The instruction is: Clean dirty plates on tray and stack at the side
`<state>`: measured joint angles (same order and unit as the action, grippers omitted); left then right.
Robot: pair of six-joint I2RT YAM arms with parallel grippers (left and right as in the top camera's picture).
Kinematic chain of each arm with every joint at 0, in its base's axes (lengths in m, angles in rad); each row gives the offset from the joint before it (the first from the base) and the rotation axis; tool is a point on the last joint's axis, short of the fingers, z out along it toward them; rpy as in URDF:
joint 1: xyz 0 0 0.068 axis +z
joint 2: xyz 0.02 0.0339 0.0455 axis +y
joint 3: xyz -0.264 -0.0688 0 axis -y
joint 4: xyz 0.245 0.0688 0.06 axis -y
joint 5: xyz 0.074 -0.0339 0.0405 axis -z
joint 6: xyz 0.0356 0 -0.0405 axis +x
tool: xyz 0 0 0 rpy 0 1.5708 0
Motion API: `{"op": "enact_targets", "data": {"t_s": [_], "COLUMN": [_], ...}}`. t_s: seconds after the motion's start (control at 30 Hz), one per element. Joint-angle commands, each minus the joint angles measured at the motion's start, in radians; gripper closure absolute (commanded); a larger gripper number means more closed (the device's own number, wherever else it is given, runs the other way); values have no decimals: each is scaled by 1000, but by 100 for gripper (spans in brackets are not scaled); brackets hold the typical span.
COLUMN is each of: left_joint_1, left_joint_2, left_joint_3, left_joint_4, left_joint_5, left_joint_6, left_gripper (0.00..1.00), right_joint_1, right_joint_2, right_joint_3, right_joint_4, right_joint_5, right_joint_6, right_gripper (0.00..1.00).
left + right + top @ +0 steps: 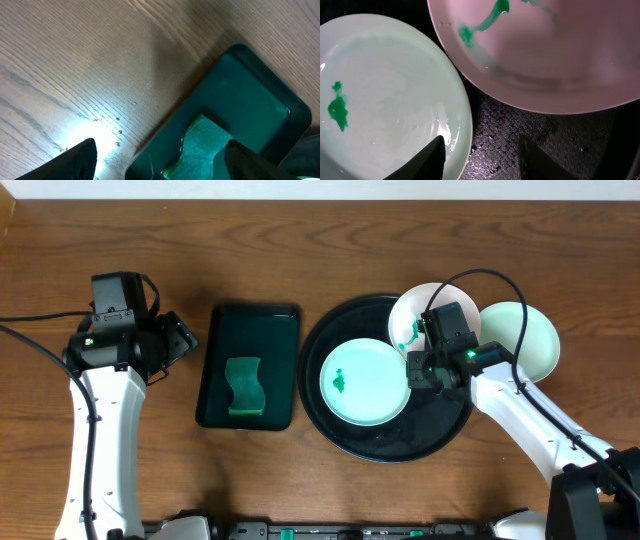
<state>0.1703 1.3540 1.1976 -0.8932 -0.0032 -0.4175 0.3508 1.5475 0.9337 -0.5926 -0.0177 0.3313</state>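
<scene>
Mint plate point(385, 100) rim | between right fingers point(432, 157) | white plate point(545, 60) beyond

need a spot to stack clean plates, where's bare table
Bare wood on the near side of the green tray and black tray, and along the far edge. Crowded at the black tray's right: white plate, right tool, mint plate off-tray.

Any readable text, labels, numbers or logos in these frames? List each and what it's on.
None readable. The plates, black tray, green tray, sponge and table carry no print. The right arm shows only a green light, no characters.
</scene>
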Motion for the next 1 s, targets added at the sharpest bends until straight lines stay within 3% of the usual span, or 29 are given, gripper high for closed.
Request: {"op": "enact_targets", "data": {"t_s": [0.0,0.67,0.7,0.73,0.8,0.97], "left_joint_1": [4,4,4,4,4,4], "left_joint_2": [-2,-2,-2,-2,-2,-2], "left_joint_3": [18,18,18,18,18,18], "left_joint_4": [-3,-3,-3,-3,-3,-3], "left_joint_5": [-9,-9,-9,-9,-9,-9], "left_joint_6": [6,6,6,6,6,6], "left_gripper": [18,18,18,18,18,18], "right_joint_1": [1,1,1,1,1,1], "right_joint_2": [4,4,4,4,4,4], "right_joint_3": [-7,-59,-60,-60,-60,-60], "right_joint_4": [3,67,67,67,68,70], "right_joint_5": [9,10,10,10,10,10], "right_joint_6": [-10,-10,-11,-11,-11,-11], "right_gripper": [57,56,52,41,1,1]}}
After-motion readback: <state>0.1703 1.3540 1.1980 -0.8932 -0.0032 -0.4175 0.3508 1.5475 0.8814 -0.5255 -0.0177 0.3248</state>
